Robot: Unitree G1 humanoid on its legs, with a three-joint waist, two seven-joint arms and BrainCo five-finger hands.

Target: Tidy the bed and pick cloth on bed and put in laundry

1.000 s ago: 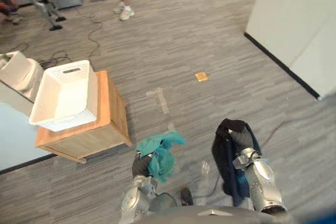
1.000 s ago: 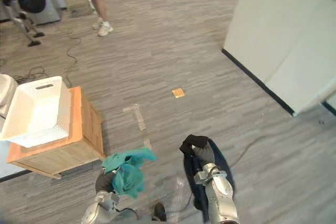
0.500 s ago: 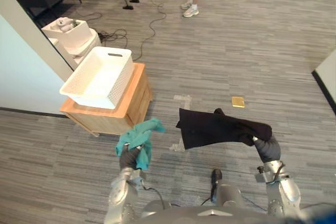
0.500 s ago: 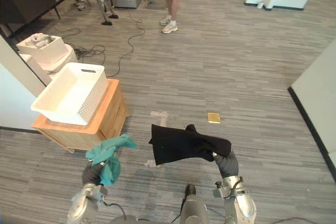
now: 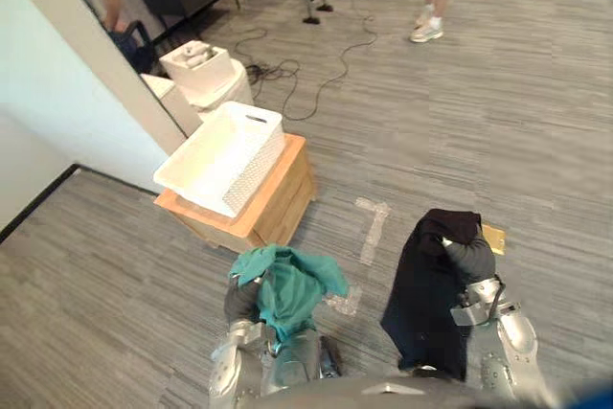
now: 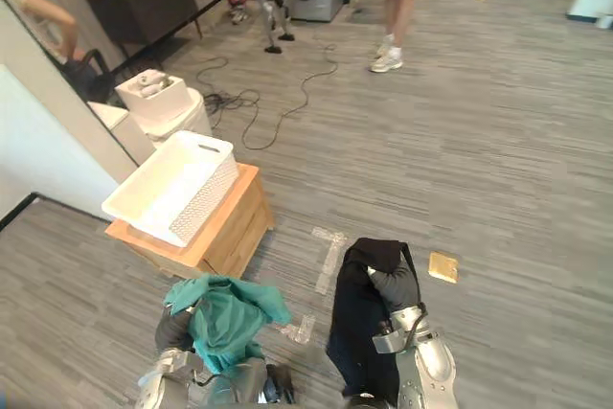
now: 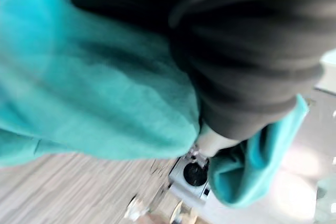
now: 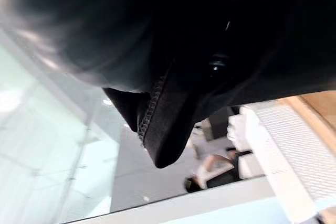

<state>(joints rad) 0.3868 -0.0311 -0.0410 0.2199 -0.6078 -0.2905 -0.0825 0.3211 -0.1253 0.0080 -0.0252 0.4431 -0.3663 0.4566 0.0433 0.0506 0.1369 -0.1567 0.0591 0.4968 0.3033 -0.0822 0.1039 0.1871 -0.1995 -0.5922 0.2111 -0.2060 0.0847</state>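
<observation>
View has swung round. Black cloth (image 5: 426, 299), out flat sideways 0.5 s ago, now hangs straight down off R hand (image 5: 469, 258). Teal cloth (image 5: 287, 284) spreads wider, draped over L hand (image 5: 241, 302).

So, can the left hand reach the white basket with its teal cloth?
Probably not yet: the left hand and teal cloth hang short of the white basket on its wooden stand; the stand's near edge lies between.

Wooden stand (image 5: 283, 210), yellow card (image 6: 442, 266) on floor, person's white shoes (image 6: 387, 61) beyond
</observation>
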